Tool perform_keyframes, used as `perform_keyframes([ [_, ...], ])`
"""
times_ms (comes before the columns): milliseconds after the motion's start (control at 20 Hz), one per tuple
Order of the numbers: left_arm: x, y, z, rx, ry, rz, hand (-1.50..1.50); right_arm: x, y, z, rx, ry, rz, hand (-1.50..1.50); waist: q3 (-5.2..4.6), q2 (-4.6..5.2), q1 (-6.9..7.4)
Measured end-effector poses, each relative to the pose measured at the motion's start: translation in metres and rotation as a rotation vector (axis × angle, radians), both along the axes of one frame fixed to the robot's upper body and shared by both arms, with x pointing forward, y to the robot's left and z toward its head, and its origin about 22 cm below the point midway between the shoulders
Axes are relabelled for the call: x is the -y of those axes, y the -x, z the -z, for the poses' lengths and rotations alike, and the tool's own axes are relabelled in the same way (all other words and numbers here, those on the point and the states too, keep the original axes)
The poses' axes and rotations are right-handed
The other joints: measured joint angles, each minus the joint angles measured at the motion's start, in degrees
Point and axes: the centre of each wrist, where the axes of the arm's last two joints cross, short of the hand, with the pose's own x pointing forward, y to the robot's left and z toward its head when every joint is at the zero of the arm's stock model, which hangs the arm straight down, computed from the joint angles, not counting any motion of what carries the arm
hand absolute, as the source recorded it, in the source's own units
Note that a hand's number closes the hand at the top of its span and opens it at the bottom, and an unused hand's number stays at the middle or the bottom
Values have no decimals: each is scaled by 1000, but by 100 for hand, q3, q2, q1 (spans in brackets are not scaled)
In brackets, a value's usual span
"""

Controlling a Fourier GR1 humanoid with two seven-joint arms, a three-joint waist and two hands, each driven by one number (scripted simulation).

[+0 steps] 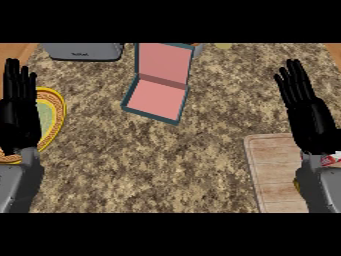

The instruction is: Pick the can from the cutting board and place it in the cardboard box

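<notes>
A wooden cutting board (276, 170) lies at the lower right of the counter. The can (333, 159) shows only as a small red and white patch at the board's right side, mostly hidden behind my right wrist. My right hand (312, 120) is open above the board, fingers straight and pointing up. The box (158, 95) sits at upper centre, teal outside and pink inside, with its lid standing open at the back. At the left, my left hand (14, 117) is open with fingers up, over a yellow plate.
A yellow plate (51, 107) with a green centre lies at the left edge, partly under my left hand. A grey appliance (83, 51) stands at the back left. Speckled counter spreads between the box and the board.
</notes>
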Motion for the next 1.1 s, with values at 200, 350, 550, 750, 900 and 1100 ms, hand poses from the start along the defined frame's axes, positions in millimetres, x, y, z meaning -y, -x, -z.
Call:
perform_keyframes([
  [200, -2, 6, -1, -24, -127, 107, 0, 50, 5, -37, 90, 85, 9, -150, -57, 76, -255],
  [350, -1, 10, 2, -74, -248, 242, 0, 96, 11, -75, 152, 259, 44, -150, -78, 110, -502],
  [550, 4, 15, 4, -120, -332, 406, 0, 166, 28, -96, 136, 468, 94, -150, -77, 164, -492],
  [750, 7, 17, 5, -141, -371, 500, 0, 214, 47, -102, 187, 632, 54, -150, -72, 194, -393],
  [900, 11, 15, 5, -146, -377, 535, 0, 231, 55, -101, 232, 768, 8, -150, -75, 202, -320],
  [1100, 11, 13, 2, -152, -387, 561, 0, 244, 59, -111, 217, 941, -63, -150, -86, 189, -259],
])
